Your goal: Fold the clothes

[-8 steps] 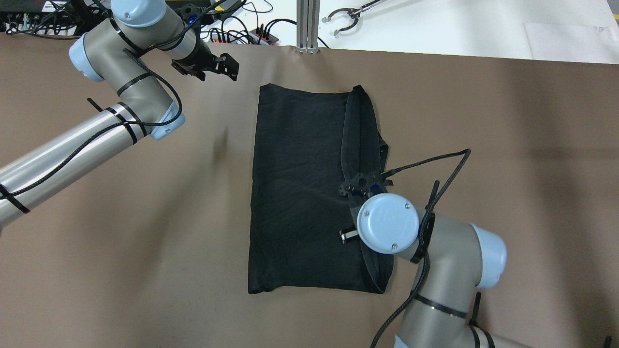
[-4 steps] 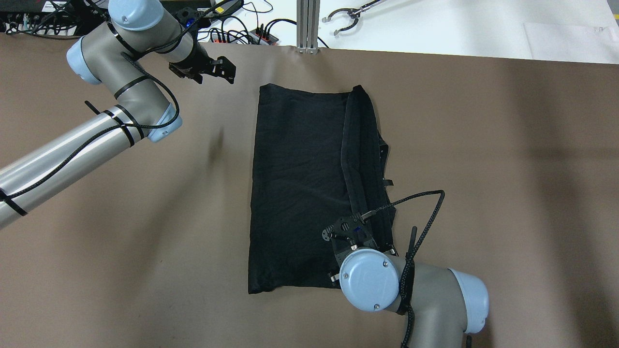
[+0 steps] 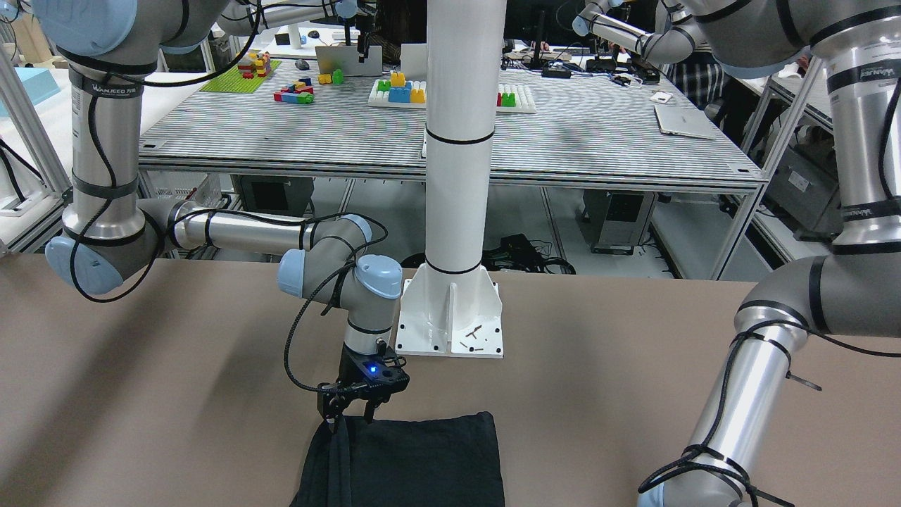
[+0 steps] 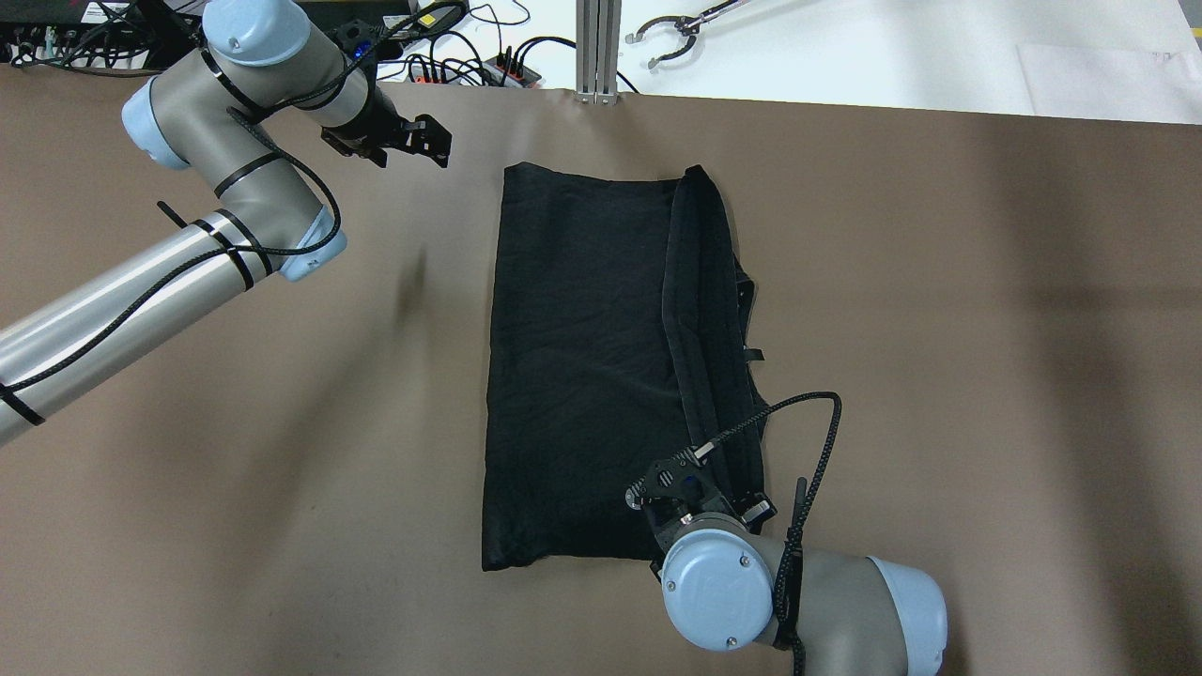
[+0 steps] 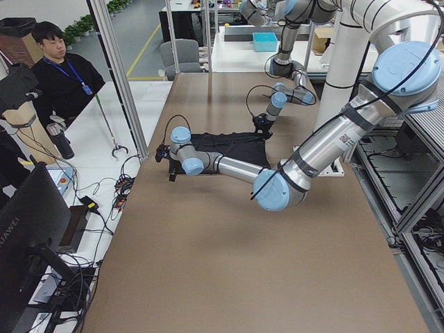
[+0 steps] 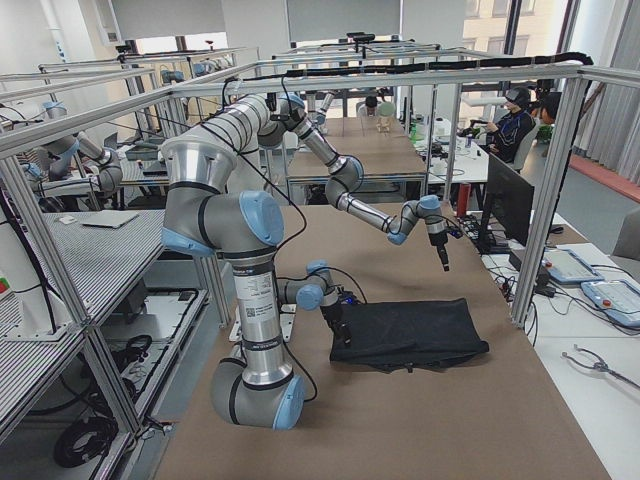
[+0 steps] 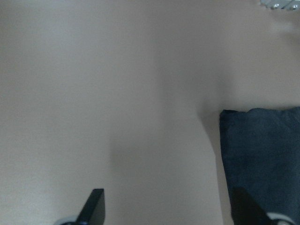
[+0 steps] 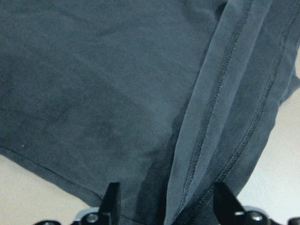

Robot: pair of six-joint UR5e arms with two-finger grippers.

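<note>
The clothes (image 4: 582, 366) are one black garment lying flat as a tall folded rectangle mid-table, with a stitched hem band (image 8: 211, 108) running down its right side. My right gripper (image 8: 166, 206) points straight down over the garment's near right corner, open, its fingers (image 8: 112, 199) straddling the hem band. In the front-facing view the right gripper (image 3: 350, 417) hovers right at the cloth's edge (image 3: 422, 451). My left gripper (image 4: 427, 141) hangs open above bare table beyond the garment's far left corner (image 7: 262, 154), holding nothing.
A white pillar's base plate (image 3: 450, 317) is bolted to the table behind the garment's near edge. An aluminium post (image 4: 597, 52) and cables (image 4: 470, 56) line the far edge. A person (image 5: 59, 69) sits past the far side.
My right arm has travelled along the hem band from the garment's middle to its near right corner. The left arm has stayed above the far left.
</note>
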